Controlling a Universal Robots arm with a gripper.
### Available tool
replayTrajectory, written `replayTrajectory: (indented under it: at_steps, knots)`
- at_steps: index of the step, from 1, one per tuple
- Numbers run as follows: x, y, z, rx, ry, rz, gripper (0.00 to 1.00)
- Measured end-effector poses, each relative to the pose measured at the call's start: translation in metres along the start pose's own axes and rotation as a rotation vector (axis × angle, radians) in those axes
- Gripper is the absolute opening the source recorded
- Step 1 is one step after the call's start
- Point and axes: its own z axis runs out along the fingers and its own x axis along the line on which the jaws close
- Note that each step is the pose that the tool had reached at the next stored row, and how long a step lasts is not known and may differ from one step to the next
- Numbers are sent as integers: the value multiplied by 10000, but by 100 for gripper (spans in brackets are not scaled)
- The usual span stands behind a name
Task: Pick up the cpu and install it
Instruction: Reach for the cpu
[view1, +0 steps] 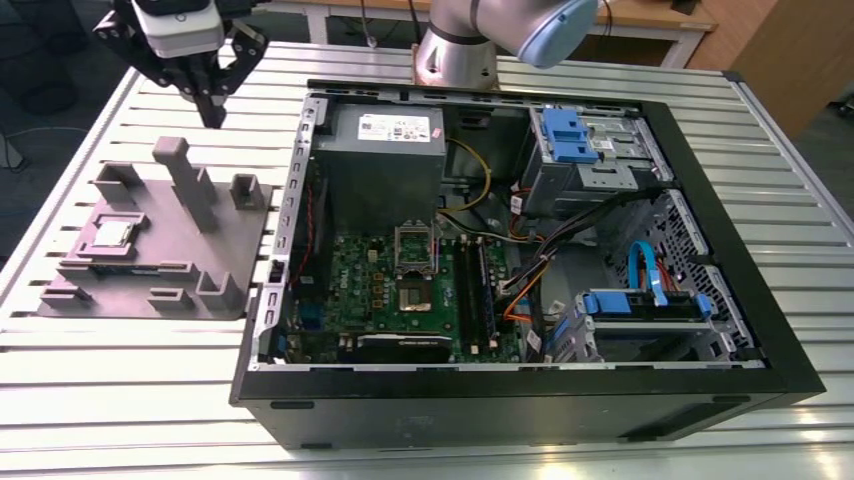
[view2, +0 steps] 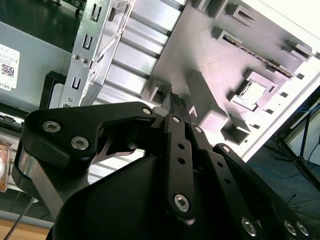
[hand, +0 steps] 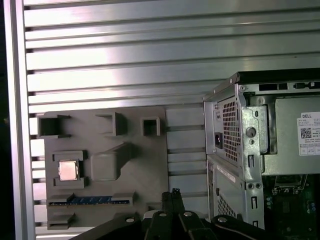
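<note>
The cpu (view1: 110, 233) is a small silvery square lying flat in a recess of the grey holder block (view1: 200, 250), at the exterior view's left. Both wrist views show the cpu (hand: 68, 170) (view2: 253, 91) in that recess. My gripper (view1: 212, 115) hangs above the block's right-hand edge, well apart from the chip. Its fingers (hand: 175, 196) meet at the tips, shut with nothing between them. Inside the open computer case (view1: 534, 395), the motherboard socket (view1: 414, 243) sits near the board's middle.
The holder block has tall upright posts (view1: 180, 175) between my gripper and the chip. A memory stick (hand: 90, 200) lies in the block's slot near the chip. The case wall (view1: 296, 200) rises right beside the block. Slatted aluminium table (view1: 120, 400) surrounds everything.
</note>
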Motion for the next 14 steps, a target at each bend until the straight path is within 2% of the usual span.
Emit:
replayTrajectory:
  at_steps: [6, 7, 14]
  knots:
    - [23, -2, 6, -1, 2, -1, 10]
    - [26, -2, 9, 3, 29, 1, 10]
    - [46, -4, 10, 3, 35, 2, 10]
